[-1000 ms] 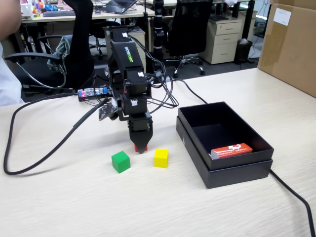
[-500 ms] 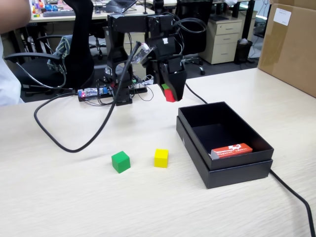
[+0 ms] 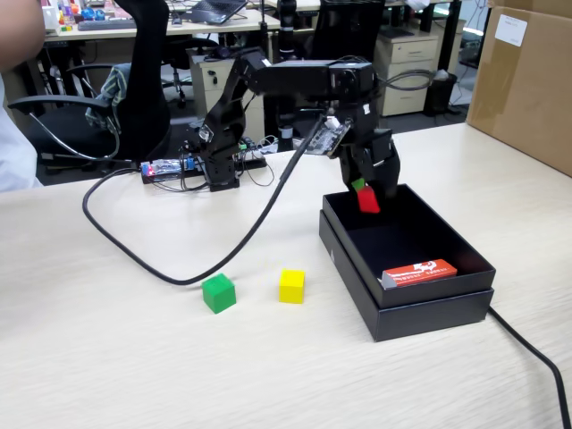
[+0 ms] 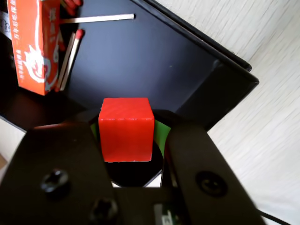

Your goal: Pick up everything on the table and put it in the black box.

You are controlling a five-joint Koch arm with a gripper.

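— Red cube [image 4: 126, 129], where does it sit?
— Clamped between the two jaws of the gripper [image 3: 368, 192], off the table [image 3: 107, 357] and hanging above the open black box [image 3: 465, 259]. In the wrist view the cube shows its top and one face, with the dark floor of the box right beneath it.

— So the gripper is grasping it?
— Yes, both jaws press on the cube's sides; a bit of green padding shows beside the cube on the jaw.

— Whereabouts over the box?
— In the fixed view it hangs over the end of the box that lies farther from the camera, near the left-hand wall.

— What else is in the box?
— An orange-red packet [image 3: 419, 272] with white print, lying against the near wall. The wrist view also shows a few matches [image 4: 70, 47] with red heads on the box floor beside the packet.

— And the other cubes?
— The green cube [image 3: 218, 292] and the yellow cube [image 3: 291, 286] rest on the table left of the box, near each other but apart, neither touching the box. A black cable [image 3: 161, 264] loops across the table behind them
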